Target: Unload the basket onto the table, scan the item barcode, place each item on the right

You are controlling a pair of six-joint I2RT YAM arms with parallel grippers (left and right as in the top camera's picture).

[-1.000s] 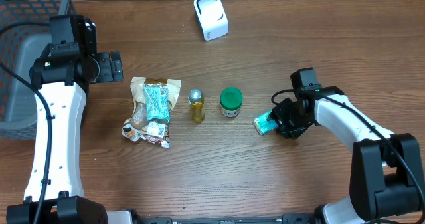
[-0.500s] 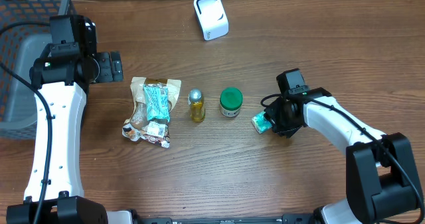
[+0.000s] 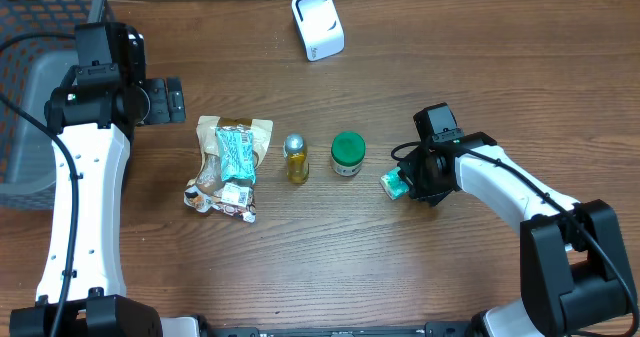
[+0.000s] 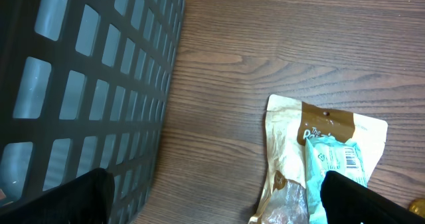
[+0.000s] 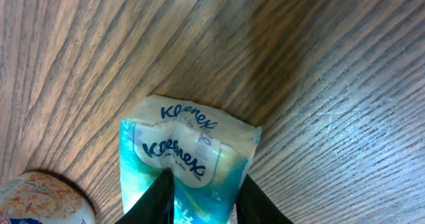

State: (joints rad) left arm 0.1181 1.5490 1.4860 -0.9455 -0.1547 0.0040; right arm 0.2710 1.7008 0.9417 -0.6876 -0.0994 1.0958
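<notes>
Right gripper (image 3: 413, 182) is pinched narrow on the Kleenex pack (image 3: 394, 186), low on the wood just right of the green-lidded jar (image 3: 348, 153). It grips one end, likely to leave the printed faces bare for reading. Well left of the jar, the left gripper (image 3: 166, 101) hangs spread wide, empty. Far beyond the jar sits the white scanner (image 3: 318, 24), with open table between.

A snack pouch (image 3: 228, 167), gold bottle (image 3: 295, 158) and green-lidded jar (image 3: 348, 154) line the wooden table (image 3: 400, 267), basket (image 3: 22, 37) far left.
</notes>
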